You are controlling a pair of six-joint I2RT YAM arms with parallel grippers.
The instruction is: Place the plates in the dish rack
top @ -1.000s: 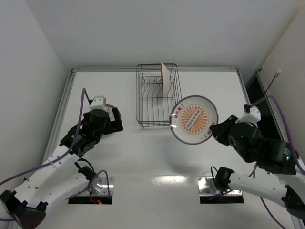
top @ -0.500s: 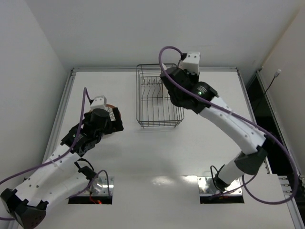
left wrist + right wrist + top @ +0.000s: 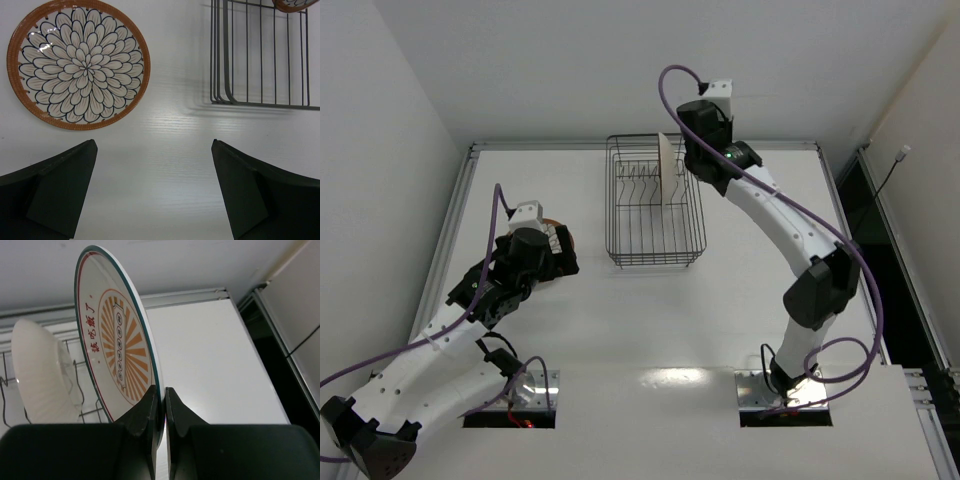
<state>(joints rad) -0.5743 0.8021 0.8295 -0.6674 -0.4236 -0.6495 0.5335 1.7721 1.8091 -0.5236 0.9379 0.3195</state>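
My right gripper (image 3: 160, 389) is shut on the rim of the pale-rimmed plate (image 3: 117, 340) with the orange centre. It holds the plate on edge at the far right end of the black wire dish rack (image 3: 650, 240). In the top view this gripper (image 3: 703, 135) is over the rack's far right corner and the arm hides the held plate. A plate with its pale underside showing (image 3: 45, 375) stands upright in the rack (image 3: 75, 390); it also shows edge-on in the top view (image 3: 666, 168). My left gripper (image 3: 154, 142) is open and empty above the table. A brown-rimmed floral plate (image 3: 78, 64) lies flat just beyond it.
The near left corner of the rack (image 3: 260, 55) lies right of the left gripper, with a brown plate rim (image 3: 295, 4) showing at its top. A raised table edge (image 3: 640, 145) and white wall lie behind the rack. A dark gap (image 3: 280, 355) lies beyond the table's right side.
My right arm has swung from the table's right side to the rack's far end. The plate it carries has turned from face up to on edge. The left arm has not moved.
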